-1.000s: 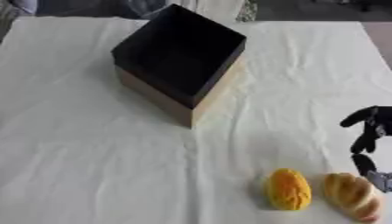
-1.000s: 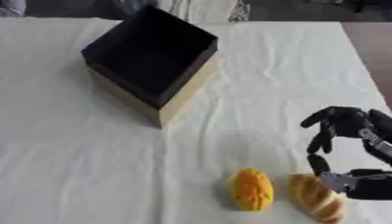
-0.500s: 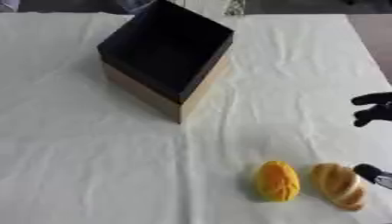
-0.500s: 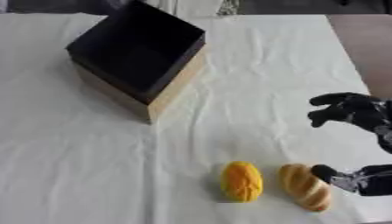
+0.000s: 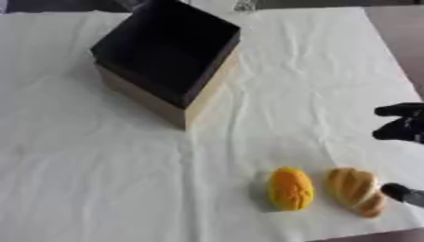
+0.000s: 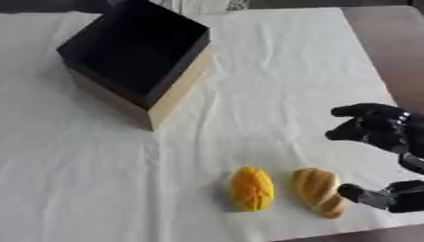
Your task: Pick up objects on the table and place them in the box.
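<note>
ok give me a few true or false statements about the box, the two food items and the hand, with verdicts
1. The box is open at the top, dark inside, and nothing shows in it. True.
2. The orange fruit lies to the right of the bread roll. False: the fruit lies to the roll's left.
3. The right hand holds the bread roll. False: both items lie on the white cloth; one of its fingers is right beside the roll's near end, but nothing is curled round it.
4. The fruit and the roll lie side by side, apart. True.
5. The left hand rests beside the box. False: no left hand shows in either view.
</note>
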`<state>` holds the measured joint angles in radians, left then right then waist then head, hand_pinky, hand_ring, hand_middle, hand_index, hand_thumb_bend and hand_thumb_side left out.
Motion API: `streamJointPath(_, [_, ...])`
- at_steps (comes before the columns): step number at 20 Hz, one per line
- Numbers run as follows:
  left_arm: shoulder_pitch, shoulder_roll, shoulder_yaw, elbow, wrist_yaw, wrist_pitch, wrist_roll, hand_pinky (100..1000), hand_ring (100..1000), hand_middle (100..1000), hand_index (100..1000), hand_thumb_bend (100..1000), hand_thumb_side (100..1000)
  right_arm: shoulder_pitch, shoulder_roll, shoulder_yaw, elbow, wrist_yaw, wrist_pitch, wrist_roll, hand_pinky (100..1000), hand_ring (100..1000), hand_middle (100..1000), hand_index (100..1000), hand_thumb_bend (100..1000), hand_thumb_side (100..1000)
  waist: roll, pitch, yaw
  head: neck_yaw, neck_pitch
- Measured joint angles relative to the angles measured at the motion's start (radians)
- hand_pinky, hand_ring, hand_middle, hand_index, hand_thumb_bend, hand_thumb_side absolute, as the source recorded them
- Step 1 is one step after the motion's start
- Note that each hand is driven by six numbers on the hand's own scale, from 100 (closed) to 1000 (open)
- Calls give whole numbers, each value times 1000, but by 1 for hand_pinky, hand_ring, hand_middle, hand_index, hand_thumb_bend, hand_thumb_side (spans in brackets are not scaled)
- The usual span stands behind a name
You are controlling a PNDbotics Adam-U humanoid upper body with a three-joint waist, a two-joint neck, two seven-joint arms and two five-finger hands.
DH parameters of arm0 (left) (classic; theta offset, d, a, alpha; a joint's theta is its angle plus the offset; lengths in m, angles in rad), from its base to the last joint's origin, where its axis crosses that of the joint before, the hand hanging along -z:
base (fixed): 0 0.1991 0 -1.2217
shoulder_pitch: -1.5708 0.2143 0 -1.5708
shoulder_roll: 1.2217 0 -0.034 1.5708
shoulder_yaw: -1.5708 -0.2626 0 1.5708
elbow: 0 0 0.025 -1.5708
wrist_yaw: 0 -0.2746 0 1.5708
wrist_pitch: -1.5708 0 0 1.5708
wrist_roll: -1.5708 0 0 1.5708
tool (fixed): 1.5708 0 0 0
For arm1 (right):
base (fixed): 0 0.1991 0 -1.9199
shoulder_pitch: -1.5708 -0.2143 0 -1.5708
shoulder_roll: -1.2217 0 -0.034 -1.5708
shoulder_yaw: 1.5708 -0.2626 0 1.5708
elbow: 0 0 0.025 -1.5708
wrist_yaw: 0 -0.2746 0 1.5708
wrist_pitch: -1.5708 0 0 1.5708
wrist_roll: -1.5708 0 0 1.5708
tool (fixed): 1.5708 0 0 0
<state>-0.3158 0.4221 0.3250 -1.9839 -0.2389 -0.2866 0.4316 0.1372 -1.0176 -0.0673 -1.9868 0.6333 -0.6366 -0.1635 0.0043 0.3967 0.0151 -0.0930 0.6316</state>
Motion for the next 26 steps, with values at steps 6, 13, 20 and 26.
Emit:
streamJointPath(6, [1, 0, 0, 0, -2, 0, 0, 844, 802, 777, 901, 317, 542, 19, 0, 12, 0, 48, 59, 33, 917, 957, 725, 905, 443, 474, 6, 3, -2, 4, 0])
streamJointPath(13, [1, 0, 0, 0, -1, 0, -3, 844, 802, 777, 901, 312, 547, 12, 0, 42, 0, 51, 111, 96, 917, 954, 722, 905, 444, 491, 7, 7, 4, 2, -8])
streamJointPath(20, [1, -1, -1, 0, 3, -3, -9, 845, 802, 777, 901, 308, 551, 3, -2, 65, 0, 41, 166, 149, 912, 946, 723, 902, 445, 537, 7, 9, 10, -3, -11])
streamJointPath(26, [0, -2, -1, 0, 7, -3, -13, 844, 802, 778, 900, 306, 552, 5, -4, 80, 0, 54, 219, 196, 905, 937, 724, 898, 444, 585, 9, 11, 13, -6, -17])
